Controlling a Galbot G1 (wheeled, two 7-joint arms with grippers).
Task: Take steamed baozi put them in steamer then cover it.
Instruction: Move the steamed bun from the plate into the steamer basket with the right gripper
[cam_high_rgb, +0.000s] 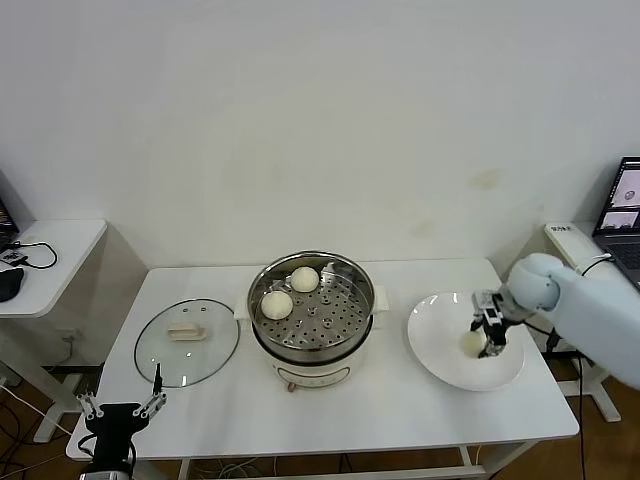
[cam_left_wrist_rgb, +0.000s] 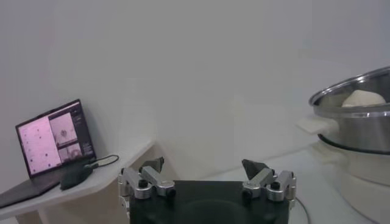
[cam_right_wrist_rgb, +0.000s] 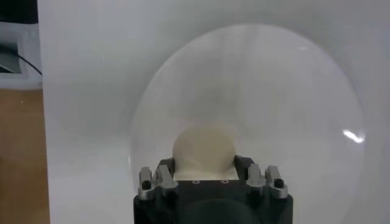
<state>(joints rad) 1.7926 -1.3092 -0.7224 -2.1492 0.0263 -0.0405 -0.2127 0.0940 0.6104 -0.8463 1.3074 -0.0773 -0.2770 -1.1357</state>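
across the middle of the scene stretches the white surface (cam_high_rgb: 420, 410), carrying everything else. at its centre stands the steamer (cam_high_rgb: 312, 312), a shiny steel pot on a white base, its perforated tray showing. two steamed baozi (cam_high_rgb: 304, 279) sit on that tray toward the far left side, one just nearer than the other; the left wrist view catches the top of one over the pot's rim. left of the steamer lies the cover (cam_high_rgb: 187, 342), flat on the surface, its cream handle up, just beside the pot and not on it. right of the steamer rests a white plate (cam_high_rgb: 440, 345), holding one more bun (cam_right_wrist_rgb: 203, 149) near its middle. the right tool (cam_high_rgb: 492, 338) reaches down onto the plate, and its fingers (cam_right_wrist_rgb: 244, 165) sit closed in against both sides of this bun, gripping it; the bun looks to be on the plate. at the near left corner, by the surface's edge, the left tool (cam_high_rgb: 121, 408) hangs with its fingers spread wide, nothing between them. beyond the surface on the far right, a laptop (cam_high_rgb: 624, 208) stands open on a side desk.
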